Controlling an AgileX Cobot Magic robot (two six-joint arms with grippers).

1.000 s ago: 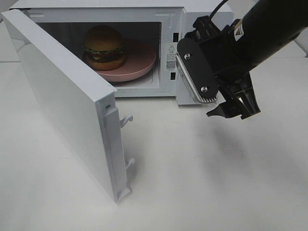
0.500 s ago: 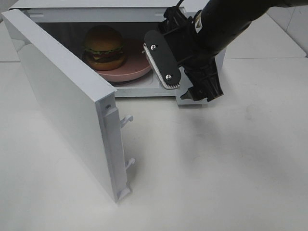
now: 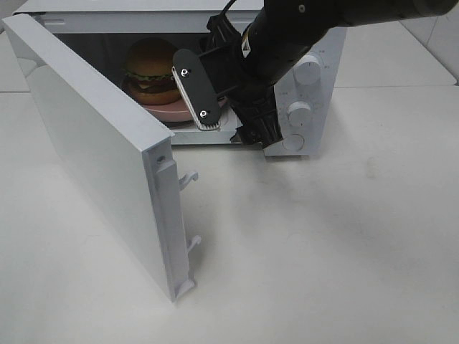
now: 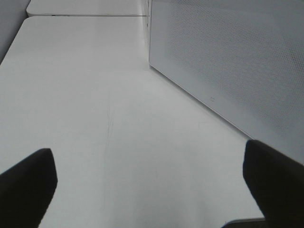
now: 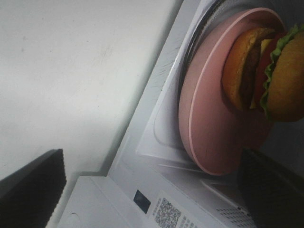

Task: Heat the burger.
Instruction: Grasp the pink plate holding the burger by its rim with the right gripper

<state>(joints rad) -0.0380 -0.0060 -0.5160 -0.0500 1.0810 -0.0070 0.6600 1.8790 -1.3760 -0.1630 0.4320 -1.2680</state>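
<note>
Microwave (image 3: 324, 86), white, door (image 3: 86, 143) swung wide open. Burger (image 3: 152, 72): inside the microwave cavity, sitting on the pink plate (image 3: 168, 113). Right gripper (image 3: 233, 129): at the microwave's open mouth, just in front of the plate, jaws spread, nothing held. Left gripper (image 4: 149, 190): fingers wide apart over the table (image 3: 323, 251), beside a perforated white panel, probably the microwave door's outer face. Knobs (image 3: 308, 70): on the microwave's front panel.

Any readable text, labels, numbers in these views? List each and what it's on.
No text here can be read.
QR code and fine print on the sticker on the microwave front: too blurred to read.
Tiny mark on the microwave door: too small to read.
The knobs: no readable markings.
</note>
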